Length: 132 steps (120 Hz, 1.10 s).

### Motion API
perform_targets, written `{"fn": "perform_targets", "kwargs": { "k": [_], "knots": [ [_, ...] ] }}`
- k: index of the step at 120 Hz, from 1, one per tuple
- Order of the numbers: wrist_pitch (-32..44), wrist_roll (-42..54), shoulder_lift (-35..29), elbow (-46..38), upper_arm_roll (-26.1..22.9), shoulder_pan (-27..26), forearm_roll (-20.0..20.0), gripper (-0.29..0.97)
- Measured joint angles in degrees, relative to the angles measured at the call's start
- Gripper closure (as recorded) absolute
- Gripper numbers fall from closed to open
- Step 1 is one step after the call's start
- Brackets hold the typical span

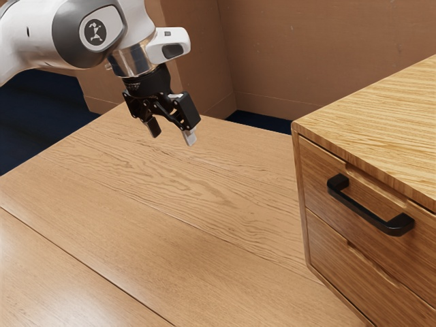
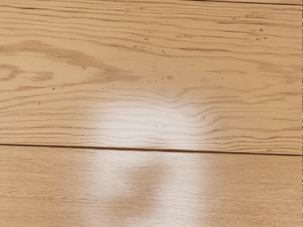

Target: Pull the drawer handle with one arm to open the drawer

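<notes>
Exterior view catches me at the reach, the very first step. My pincer (image 1: 172,133) hangs released, fingers apart and empty, above the table (image 1: 170,225) and well apart from the drawer handle (image 1: 368,206). That black handle sits on the top drawer (image 1: 319,162), which looks closed, toward four o'clock from my fingers. Next, I judge, I must travel that way, come level with the bar and straddle it. My arm (image 1: 68,30) enters from ten o'clock, wrist tilted downward.
</notes>
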Motion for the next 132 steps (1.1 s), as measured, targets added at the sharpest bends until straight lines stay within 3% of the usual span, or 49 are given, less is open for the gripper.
{"fn": "perform_targets", "kwargs": {
  "k": [47,56,63,73,80,86,97,116,132],
  "knots": [
    [-0.9,0.1,-0.4,2.6,0.5,1.0,-1.5,0.0],
    [-3.8,1.9,-8.1,7.8,0.0,-0.6,0.0,0.0],
    [-6.4,7.5,-15.4,8.8,-1.8,-0.3,-1.1,0.0],
    [-11.0,18.4,-19.8,8.3,-3.2,0.7,-5.7,0.0],
    [-11.9,26.5,-22.5,6.9,-7.9,0.9,-6.9,0.0],
    [-11.0,33.0,-24.4,5.2,-14.2,0.8,-5.4,0.0],
    [-9.1,42.6,-22.0,5.0,-19.0,0.7,-3.7,0.0],
    [-6.2,55.7,-16.3,5.5,-21.4,0.8,-4.2,0.0],
    [-0.2,63.7,-20.1,-3.6,-26.2,0.7,-2.7,0.0]
  ]
}}
